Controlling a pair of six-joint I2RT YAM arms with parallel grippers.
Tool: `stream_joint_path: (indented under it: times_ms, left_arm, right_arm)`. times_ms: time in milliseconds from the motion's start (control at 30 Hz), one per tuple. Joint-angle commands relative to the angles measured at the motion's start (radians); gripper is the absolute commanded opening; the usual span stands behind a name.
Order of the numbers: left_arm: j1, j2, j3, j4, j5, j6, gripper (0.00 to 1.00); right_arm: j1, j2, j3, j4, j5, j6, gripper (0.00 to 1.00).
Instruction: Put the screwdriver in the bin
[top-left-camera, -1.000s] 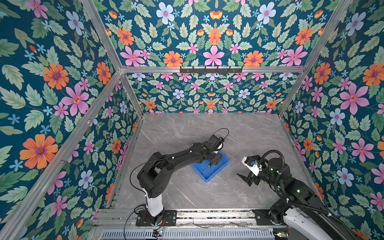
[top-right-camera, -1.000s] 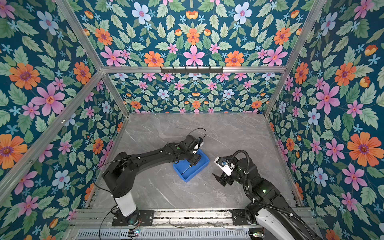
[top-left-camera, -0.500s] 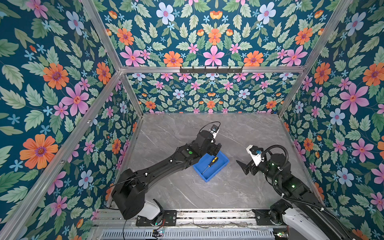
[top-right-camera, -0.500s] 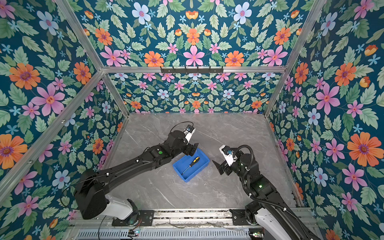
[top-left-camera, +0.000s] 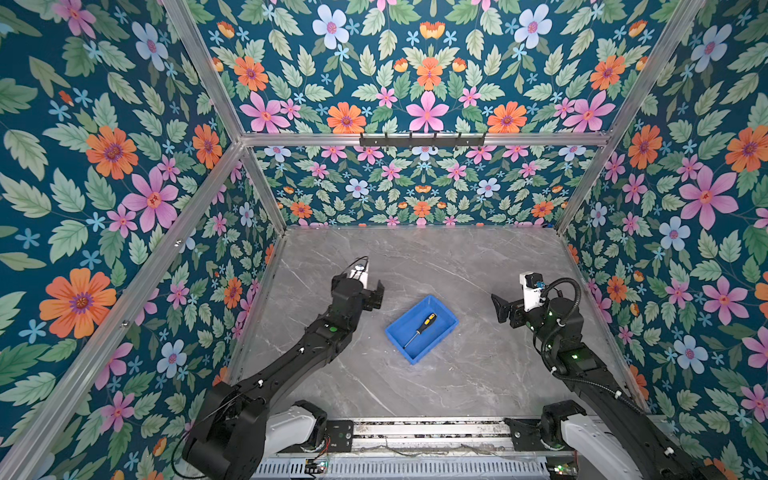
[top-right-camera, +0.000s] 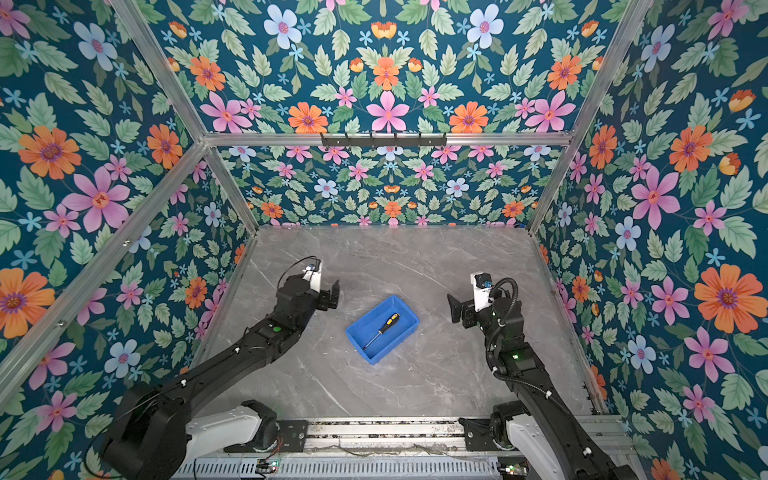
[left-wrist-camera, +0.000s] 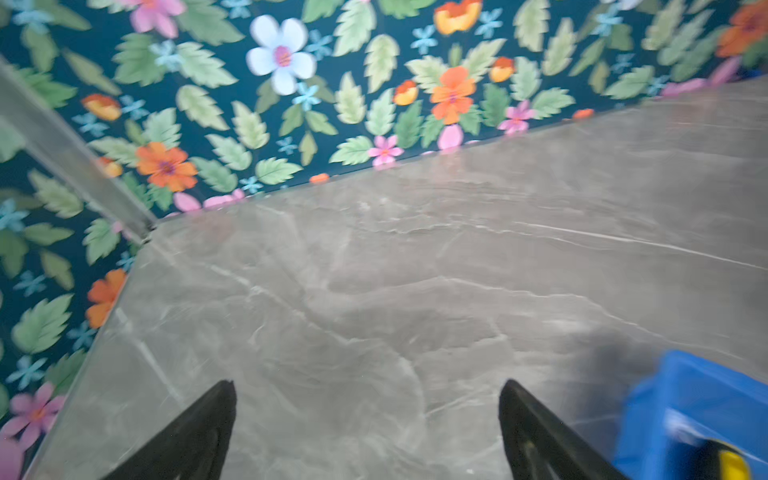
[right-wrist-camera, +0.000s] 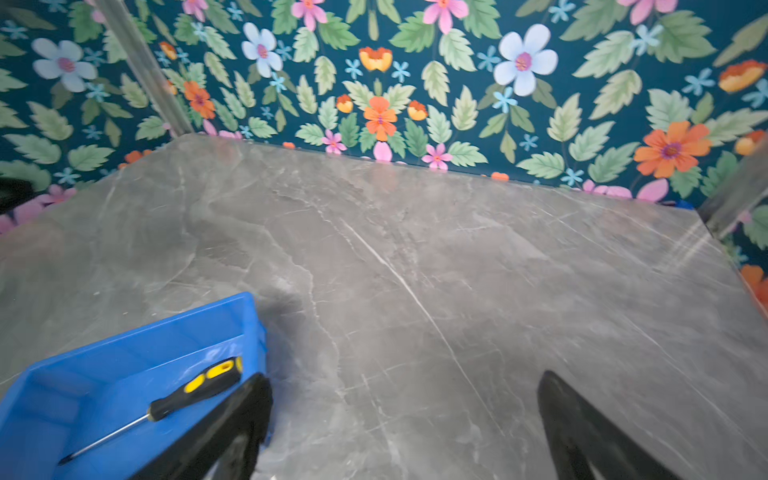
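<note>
**Top views: screwdriver down in the bin, both grippers empty**

In both top views the screwdriver (top-left-camera: 420, 330) lies flat on the floor of the bin (top-left-camera: 436, 328), handle toward 1 o'clock and tip toward 7 o'clock. That is roughly along the bin's long side, the way its length fits between the low walls. Nothing touches it. The bin sits near the middle of the table (top-left-camera: 415, 257).

The left gripper (top-left-camera: 373, 296) hangs at about 10 o'clock from the bin, well apart from it. The left wrist view shows its jaws spread wide with only bare table between them. The right gripper (top-left-camera: 505, 309) hovers at about 2 o'clock from the bin, and the right wrist view shows its jaws likewise parted and holding nothing. Both stand off to the sides, I judge, so that no finger overhangs the bin or can knock the tool.

By this layout the task looks finished, since the tool rests wholly inside the walls. The only care left is drawing the arms away without clipping the rim.
</note>
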Motion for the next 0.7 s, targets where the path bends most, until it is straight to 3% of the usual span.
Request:
stream_joint_path:
  times_ms: [0,233,467,667]
  left_arm:
    - [0.076,-0.053,-0.122,0.209,-0.022,0.030,1.00]
    - [0.204,-0.081,-0.342,0.482,-0.077,0.102,0.99]
    - [0.308,0.114,-0.381,0.747,0.000,0.080,1.00]
    - [0.346,0.292,-0.339,0.907,0.049,0.039,0.99]
  right_arm:
    - [-0.041,0.026,-0.045,0.127,0.076,0.022,0.99]
    - [-0.144,0.115,-0.181,0.297,0.169,0.066,0.99]
    - [-0.193,0.310,-0.207,0.531,0.166,0.109,0.99]
    - [-0.198,0.469,-0.150,0.612,0.100,0.062,0.99]
